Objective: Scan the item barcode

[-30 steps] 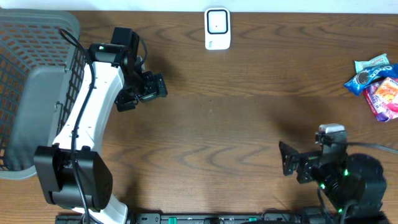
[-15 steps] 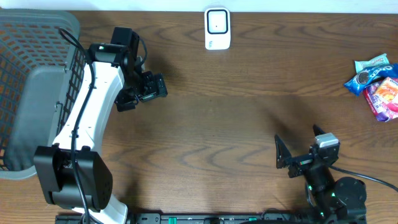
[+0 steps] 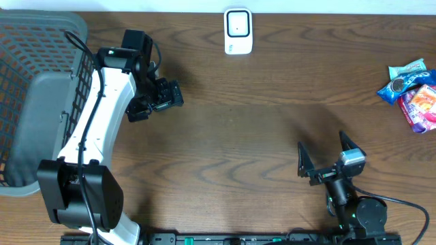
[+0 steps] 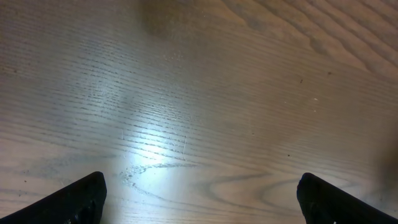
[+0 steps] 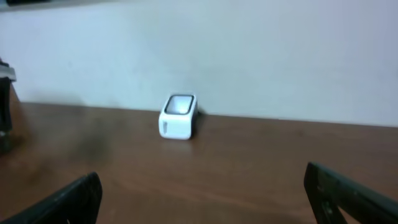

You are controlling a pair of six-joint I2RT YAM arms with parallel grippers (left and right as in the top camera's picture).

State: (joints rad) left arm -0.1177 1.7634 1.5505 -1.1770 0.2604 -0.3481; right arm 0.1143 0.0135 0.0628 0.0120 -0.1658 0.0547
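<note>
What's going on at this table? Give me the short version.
Nothing is being handled yet. Both grippers are open and empty: the left gripper hangs over the table beside the basket, and the right gripper sits near the front edge, facing the white scanner at the far edge. The snack packets lie untouched at the table's right side.

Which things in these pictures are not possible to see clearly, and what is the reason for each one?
- Overhead: the snack packets are cut off by the right edge, and any barcode on them is too small to find.
- Right wrist view: the scanner is blurred, so its window shows no detail; overhead it is too small.
- Overhead: the basket is cut by the left edge, and the left arm covers part of its side.
</note>
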